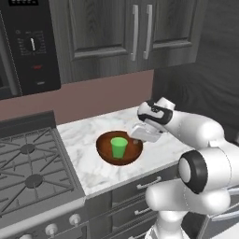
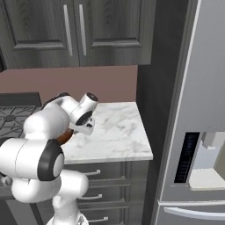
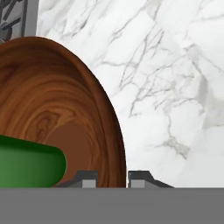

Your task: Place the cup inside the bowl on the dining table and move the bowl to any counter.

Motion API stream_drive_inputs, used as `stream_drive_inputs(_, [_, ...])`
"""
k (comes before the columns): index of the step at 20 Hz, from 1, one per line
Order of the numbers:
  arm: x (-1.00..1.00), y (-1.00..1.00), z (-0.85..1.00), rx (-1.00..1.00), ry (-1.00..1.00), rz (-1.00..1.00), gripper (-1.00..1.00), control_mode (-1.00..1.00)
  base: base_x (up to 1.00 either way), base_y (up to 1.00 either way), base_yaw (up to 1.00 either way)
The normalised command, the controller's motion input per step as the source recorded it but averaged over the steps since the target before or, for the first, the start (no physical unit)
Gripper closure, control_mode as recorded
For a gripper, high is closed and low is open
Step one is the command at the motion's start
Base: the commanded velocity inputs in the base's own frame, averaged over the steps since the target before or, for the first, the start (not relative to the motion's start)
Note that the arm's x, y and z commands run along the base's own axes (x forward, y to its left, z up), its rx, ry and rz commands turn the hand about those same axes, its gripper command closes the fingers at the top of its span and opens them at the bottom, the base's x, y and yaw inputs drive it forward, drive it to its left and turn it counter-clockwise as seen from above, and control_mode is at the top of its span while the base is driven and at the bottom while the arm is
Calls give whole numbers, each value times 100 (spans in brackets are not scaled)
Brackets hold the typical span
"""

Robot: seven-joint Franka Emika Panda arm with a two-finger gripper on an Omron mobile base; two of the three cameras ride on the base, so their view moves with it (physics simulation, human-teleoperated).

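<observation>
Gripper (image 3: 112, 177) astride bowl (image 3: 52, 109) rim, stove (image 1: 32, 168) alongside

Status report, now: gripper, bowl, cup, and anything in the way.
Gripper astride the bowl rim. Cup upright inside the bowl. Bowl on the counter beside the stove. Nothing in the way.
</observation>
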Motion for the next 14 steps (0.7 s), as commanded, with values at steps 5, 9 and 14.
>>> stream_drive_inputs(5, [0, 0, -34, 0, 0, 0, 100, -100, 0, 0, 0])
stream_drive_inputs(9, [0, 0, -19, 0, 0, 0, 100, -100, 0, 0, 0])
stream_drive_inputs(14, [0, 0, -6, 0, 0, 0, 100, -100, 0, 0, 0])
